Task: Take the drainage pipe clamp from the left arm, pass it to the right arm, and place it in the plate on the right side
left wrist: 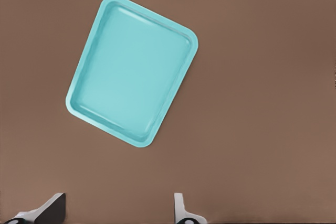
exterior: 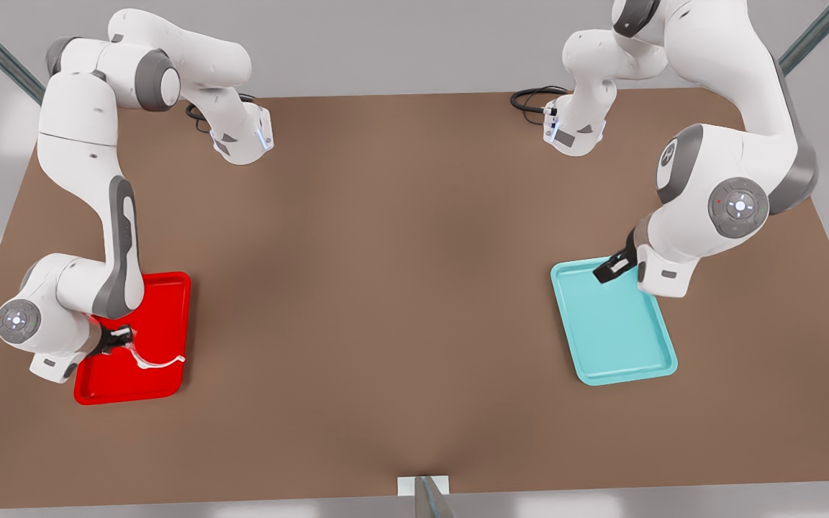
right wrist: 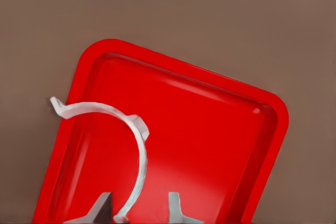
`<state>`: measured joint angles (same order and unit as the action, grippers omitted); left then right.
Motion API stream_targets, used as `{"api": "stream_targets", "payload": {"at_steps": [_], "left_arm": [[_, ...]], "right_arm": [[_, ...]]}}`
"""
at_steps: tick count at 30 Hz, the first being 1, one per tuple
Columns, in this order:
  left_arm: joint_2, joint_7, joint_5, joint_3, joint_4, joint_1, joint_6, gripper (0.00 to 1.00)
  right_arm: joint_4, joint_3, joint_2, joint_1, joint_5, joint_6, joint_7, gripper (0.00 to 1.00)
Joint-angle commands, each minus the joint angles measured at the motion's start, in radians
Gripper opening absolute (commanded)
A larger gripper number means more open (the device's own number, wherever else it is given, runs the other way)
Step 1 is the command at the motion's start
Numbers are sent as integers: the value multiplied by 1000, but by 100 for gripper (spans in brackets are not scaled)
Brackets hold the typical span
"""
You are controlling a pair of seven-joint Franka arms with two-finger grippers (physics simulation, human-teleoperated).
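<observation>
The drainage pipe clamp (exterior: 159, 362) (right wrist: 143, 156) is a thin white half-ring over the red plate (exterior: 162, 288) (right wrist: 210, 129) at the front view's left. One flared tab reaches past the plate's rim. Its other end runs down between the fingers of my right gripper (exterior: 121, 337) (right wrist: 139, 208), close to one finger. A gap of red shows between it and the other finger, so the jaws stand partly open around it. My left gripper (exterior: 612, 267) (left wrist: 118, 211) waits open above the table at the front view's right, with nothing between its fingers.
A teal tray (exterior: 616, 331) (left wrist: 131, 72) lies on the brown table (exterior: 386, 288) under the left gripper. Both arm bases stand at the table's far edge. Bare tabletop spans the middle between the two trays.
</observation>
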<state>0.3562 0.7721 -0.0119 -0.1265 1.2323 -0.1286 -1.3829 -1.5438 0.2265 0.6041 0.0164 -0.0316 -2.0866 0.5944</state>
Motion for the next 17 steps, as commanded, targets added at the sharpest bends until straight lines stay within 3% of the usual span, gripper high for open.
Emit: {"api": "stream_targets", "payload": {"at_steps": [1,3,8,10,12,13,17], "left_arm": [[0,-680,-2,1,0,4,8,100],[1,-680,-2,1,0,4,8,100],[4,-679,-2,1,0,3,7,100],[4,-679,-2,1,0,3,7,100],[4,-680,-3,1,0,4,8,100],[1,-680,-3,1,0,1,8,100],[0,-680,-6,1,-2,6,7,100]], "right_arm": [[1,0,-1,0,32,2,326,100],[24,-1,-3,-3,35,6,324,100],[283,-10,-20,-153,45,152,317,100],[318,-9,-23,-203,148,160,274,100],[306,-1,-124,-208,160,528,-319,100],[283,0,-196,-204,156,651,-450,100],[212,11,-355,-194,96,694,-521,100]]}}
